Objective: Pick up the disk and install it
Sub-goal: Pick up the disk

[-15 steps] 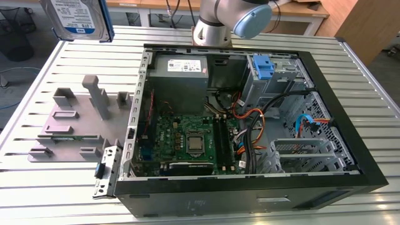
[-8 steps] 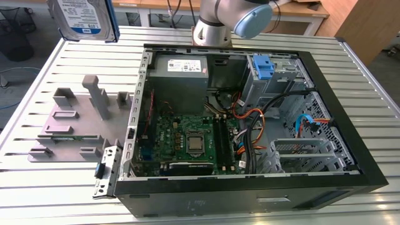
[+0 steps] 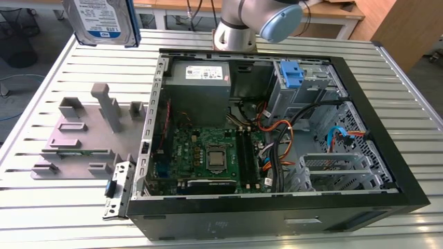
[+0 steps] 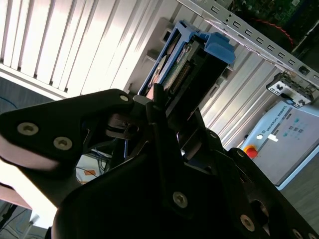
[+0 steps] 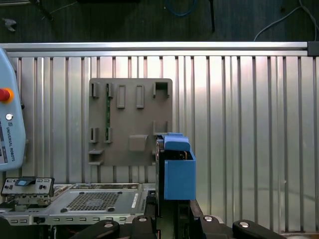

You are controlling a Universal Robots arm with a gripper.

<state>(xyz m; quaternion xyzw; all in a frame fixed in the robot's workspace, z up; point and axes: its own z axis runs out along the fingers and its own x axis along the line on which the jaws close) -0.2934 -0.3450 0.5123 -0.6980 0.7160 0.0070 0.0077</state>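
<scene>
The disk (image 3: 104,21), silver with a white-and-blue label and blue side rails, hangs upright above the slatted table at the exterior view's far left, clear of the computer case. In the first wrist view the disk (image 5: 178,172) shows edge-on with its blue rail toward the camera, above the table beside the grey holder plate. My gripper (image 5: 174,211) is shut on its upper end. In the second wrist view the black fingers (image 4: 157,107) clamp the disk (image 4: 187,62) from both sides.
The open computer case (image 3: 149,129) lies on its side on the table, with a blue-latched drive bay (image 3: 294,75), a grey power supply (image 3: 201,72) and loose cables. A grey holder plate (image 3: 83,135) carries a green circuit strip (image 3: 76,152). A teach pendant (image 5: 10,129) lies beside the case.
</scene>
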